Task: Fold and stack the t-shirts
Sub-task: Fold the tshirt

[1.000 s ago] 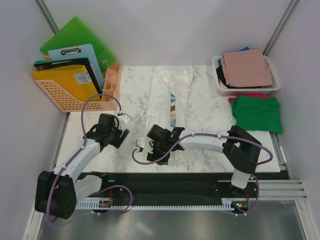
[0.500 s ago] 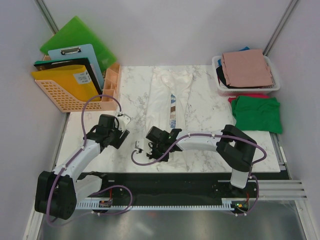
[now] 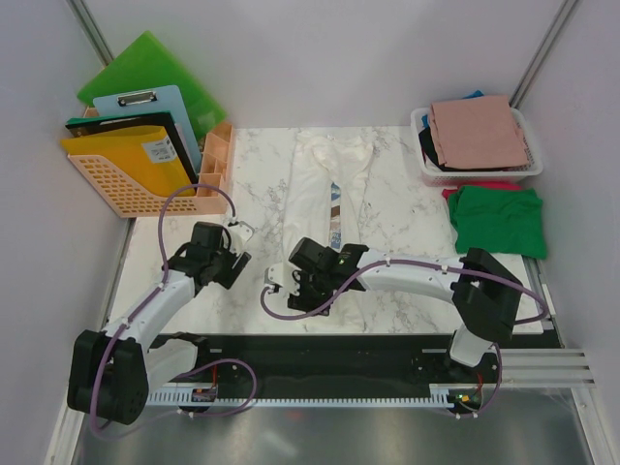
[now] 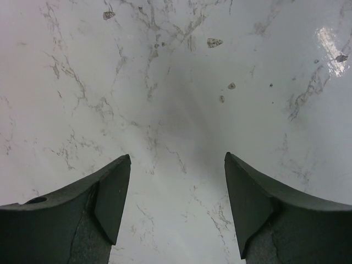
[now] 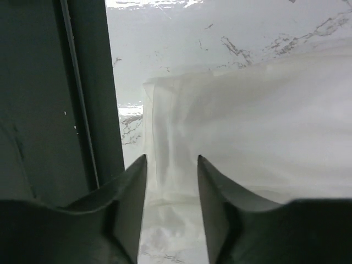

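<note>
- Over the table [image 3: 257, 174], seen from above, the left gripper [image 3: 231, 260] hangs above bare marble with its jaws apart and nothing between them.
- To that gripper's right, the right gripper [image 3: 294, 289] sits low at the near end of the cream-white t-shirt [image 3: 334, 170]. The shirt lies as a long narrow strip running away from this gripper toward the far edge of the table.
- Far to the right of the right gripper and well apart from it, a green t-shirt [image 3: 499, 221] lies folded on the table, with a sliver of red t-shirt [image 3: 475, 186] showing at its far edge.
- Beyond the green one, a pink t-shirt [image 3: 477, 131] tops the pile in a white basket [image 3: 484, 175].
- Beyond the left gripper and to its left stands an orange rack [image 3: 111, 184] of folders.
- From the left wrist, the left gripper [image 4: 177, 187] is open wide. Both fingers [image 4: 110, 192] are above veined marble [image 4: 165, 82], with no cloth near them.
- From the right wrist, the right gripper [image 5: 171, 187] has its jaws partly apart. The fingers [image 5: 132, 209] straddle the near corner of the cream-white t-shirt [image 5: 264, 126].
- Cloth shows in the gap between the fingers and spreads ahead and to the right of them.
- Whether the fingertips touch the cloth cannot be told.
- Left of this gripper runs a dark strip [image 5: 49, 99], and ahead of the cloth is bare table [image 5: 165, 38].
</note>
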Motion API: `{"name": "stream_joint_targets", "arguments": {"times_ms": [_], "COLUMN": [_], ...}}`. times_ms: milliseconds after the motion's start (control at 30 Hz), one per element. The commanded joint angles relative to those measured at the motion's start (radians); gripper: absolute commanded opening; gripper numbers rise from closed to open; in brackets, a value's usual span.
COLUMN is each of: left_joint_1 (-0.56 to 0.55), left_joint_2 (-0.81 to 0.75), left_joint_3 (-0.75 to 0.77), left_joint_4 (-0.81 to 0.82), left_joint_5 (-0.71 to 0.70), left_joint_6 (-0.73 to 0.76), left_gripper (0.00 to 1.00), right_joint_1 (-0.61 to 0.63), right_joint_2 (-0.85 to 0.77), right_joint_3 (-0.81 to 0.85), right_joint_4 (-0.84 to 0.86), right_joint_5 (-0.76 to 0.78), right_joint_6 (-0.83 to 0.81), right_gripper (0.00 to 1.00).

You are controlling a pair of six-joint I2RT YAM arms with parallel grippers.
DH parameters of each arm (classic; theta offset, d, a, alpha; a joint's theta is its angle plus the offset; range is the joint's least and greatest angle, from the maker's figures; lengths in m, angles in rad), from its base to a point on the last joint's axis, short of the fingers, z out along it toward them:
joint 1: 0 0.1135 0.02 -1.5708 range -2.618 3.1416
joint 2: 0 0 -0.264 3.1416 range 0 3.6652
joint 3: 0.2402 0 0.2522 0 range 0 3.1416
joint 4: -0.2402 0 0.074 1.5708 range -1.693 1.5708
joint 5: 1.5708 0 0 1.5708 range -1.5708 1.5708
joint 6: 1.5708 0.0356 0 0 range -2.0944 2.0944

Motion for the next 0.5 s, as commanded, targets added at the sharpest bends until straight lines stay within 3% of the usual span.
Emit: {"name": "stream_joint_targets", "arguments": {"times_ms": [0,100,200,233,467], "left_joint_1": [0.003,0.001,0.001,0.001,0.001], "left_joint_2": [0.011,0.006,0.000,-0.003,0.009], "left_joint_3": [0.007,0.006,0.001,0.000,0.000], "left_joint_4": [0.039,0.041,0.039,0.039,0.039], "left_joint_5": [0.003,0.001,-0.002,-0.002,0.001], "left_joint_6": [0.031,0.031,0.033,0.033,0.033], "left_gripper": [0.76,0.76,0.76,0.76,0.76], "right_joint_1": [0.006,0.006,0.004,0.004,0.009], "right_joint_2": [-0.027,-0.013,0.001,0.004,0.021], "right_joint_3": [0.024,0.021,0.015,0.018,0.009], "right_joint_4": [-0.026,-0.014,-0.003,-0.001,0.034], "right_joint_5": [-0.016,-0.019,-0.016,-0.016,-0.030], "right_joint_6": [-0.012,-0.009,-0.007,-0.006,0.001], "right_gripper": [0.54,0.57,0.40,0.40,0.65]}}
